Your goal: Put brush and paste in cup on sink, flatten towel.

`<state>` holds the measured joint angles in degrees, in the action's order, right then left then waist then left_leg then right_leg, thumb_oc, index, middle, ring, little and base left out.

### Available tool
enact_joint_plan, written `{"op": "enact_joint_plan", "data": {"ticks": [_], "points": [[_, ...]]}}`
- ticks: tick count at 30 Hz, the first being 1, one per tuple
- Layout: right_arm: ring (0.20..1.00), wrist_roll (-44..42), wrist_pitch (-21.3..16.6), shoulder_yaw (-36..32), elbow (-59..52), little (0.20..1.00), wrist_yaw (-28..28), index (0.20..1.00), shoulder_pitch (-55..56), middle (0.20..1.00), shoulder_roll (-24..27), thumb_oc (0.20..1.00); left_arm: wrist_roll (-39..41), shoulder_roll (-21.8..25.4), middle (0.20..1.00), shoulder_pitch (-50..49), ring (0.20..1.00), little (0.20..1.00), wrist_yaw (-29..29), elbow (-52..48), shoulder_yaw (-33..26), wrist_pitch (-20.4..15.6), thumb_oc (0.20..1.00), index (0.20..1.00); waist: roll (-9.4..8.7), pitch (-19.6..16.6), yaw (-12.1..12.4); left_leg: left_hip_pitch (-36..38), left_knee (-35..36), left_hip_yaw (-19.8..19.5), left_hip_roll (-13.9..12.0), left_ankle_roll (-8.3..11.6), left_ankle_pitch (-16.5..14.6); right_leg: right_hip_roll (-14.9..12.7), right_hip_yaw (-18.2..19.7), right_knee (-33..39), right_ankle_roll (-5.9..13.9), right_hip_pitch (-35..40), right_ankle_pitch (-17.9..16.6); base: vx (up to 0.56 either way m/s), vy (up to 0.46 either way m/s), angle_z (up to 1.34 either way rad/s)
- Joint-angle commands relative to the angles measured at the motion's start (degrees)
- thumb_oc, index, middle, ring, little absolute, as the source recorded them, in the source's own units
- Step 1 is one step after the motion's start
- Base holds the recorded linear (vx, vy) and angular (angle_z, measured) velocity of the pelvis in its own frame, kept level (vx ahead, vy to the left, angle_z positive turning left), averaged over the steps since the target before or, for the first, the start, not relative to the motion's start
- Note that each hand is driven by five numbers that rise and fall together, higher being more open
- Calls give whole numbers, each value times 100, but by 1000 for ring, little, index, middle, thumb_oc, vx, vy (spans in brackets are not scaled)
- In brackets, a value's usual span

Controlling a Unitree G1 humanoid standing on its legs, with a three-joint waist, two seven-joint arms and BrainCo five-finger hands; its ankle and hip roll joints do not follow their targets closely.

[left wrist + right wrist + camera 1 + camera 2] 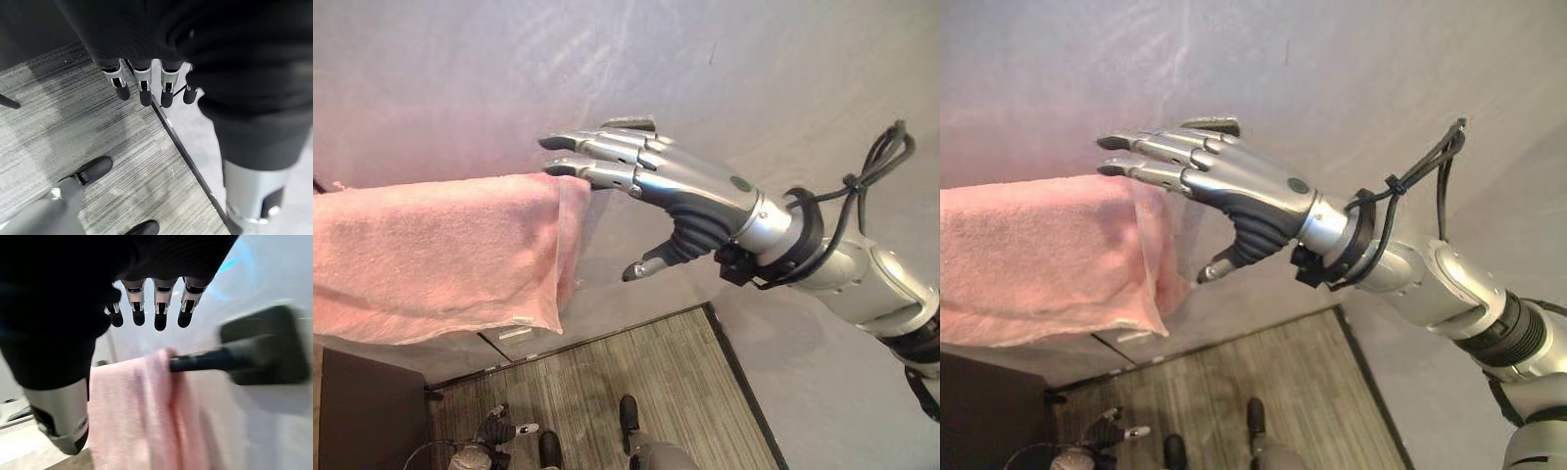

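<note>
A: Left eye view, item one: pink towel (431,255), hung over a rail against the grey wall (754,78). Its left part runs off the frame edge; its right end hangs free.

B: Rail itself?

A: Hidden under the cloth from the head views. Right wrist view shows a dark bar (210,361) emerging from the towel and ending in a dark wall bracket (266,350), blurred.

B: Item two, right hand?

A: Right hand (690,201) raised at the towel's right end, fingers (597,157) straight and close together, tips just above the top edge of the cloth. Whether they touch it cannot be told. Thumb apart, pointing down, gripping nothing.

B: Left hand?

A: Left hand (146,73) hangs low at the near left, over grey plank floor (73,127). Fingers straight, holding nothing.

B: Anything else?

A: The grey wall rises beside the planks, behind a dark edge strip.
</note>
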<state>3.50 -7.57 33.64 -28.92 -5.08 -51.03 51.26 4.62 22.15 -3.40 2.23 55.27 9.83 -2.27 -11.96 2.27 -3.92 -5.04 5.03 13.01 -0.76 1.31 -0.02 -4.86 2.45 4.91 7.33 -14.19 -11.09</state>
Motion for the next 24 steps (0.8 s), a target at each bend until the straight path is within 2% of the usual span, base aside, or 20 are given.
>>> {"op": "enact_joint_plan", "data": {"ticks": [1, 6, 21, 22, 23, 24], "points": [[1000, -210, 50, -74, 145, 1000, 155, 1000, -450, 1000, -15, 1000, 114, 68, 1000, 94, 1000, 1000, 133, 140, 90, -37, 1000, 1000, 147, -20, 207, -253, -3, -279, -159, -26, 174, -358, -230, 9, 425, 317, 21, 0, 0, 0], [1000, -86, 131, 7, 412, 1000, 225, 1000, -627, 1000, -154, 1000, 150, 73, 1000, 59, 1000, 1000, 140, 194, 79, -15, 1000, 1000, 117, -22, 275, -251, -3, -329, -132, -43, 154, -380, -274, 9, 418, 374, 26, 3, 2, 1], [1000, 257, 309, -248, 760, 1000, 309, 1000, -478, 1000, -106, 1000, 102, 87, 1000, 139, 1000, 1000, 209, 398, 20, 6, 1000, 1000, 149, 73, 330, -333, -8, -449, 23, -109, 134, -502, -425, 4, 442, 426, -111, 12, 20, 6], [922, 258, 308, -259, 774, 922, 318, 922, -463, 922, -119, 922, 103, 82, 1000, 148, 1000, 1000, 218, 405, 17, 8, 1000, 1000, 146, 71, 328, -335, -12, -450, 32, -114, 129, -500, -429, 3, 441, 423, -121, 0, 0, 0], [796, 258, 308, -260, 773, 796, 318, 796, -462, 796, -119, 796, 103, 82, 1000, 149, 1000, 1000, 219, 406, 18, 8, 1000, 1000, 144, 69, 329, -337, -12, -450, 32, -115, 128, -500, -429, 3, 441, 422, -121, 36, 21, 0], [344, 239, 340, -228, 840, 344, 283, 344, -473, 344, -165, 344, 101, 85, 1000, 183, 1000, 1000, 244, 421, 41, 10, 1000, 1000, 121, 86, 338, -357, -44, -453, 51, -131, 109, -506, -418, 1, 442, 420, -157, 43, 22, 0]]}}
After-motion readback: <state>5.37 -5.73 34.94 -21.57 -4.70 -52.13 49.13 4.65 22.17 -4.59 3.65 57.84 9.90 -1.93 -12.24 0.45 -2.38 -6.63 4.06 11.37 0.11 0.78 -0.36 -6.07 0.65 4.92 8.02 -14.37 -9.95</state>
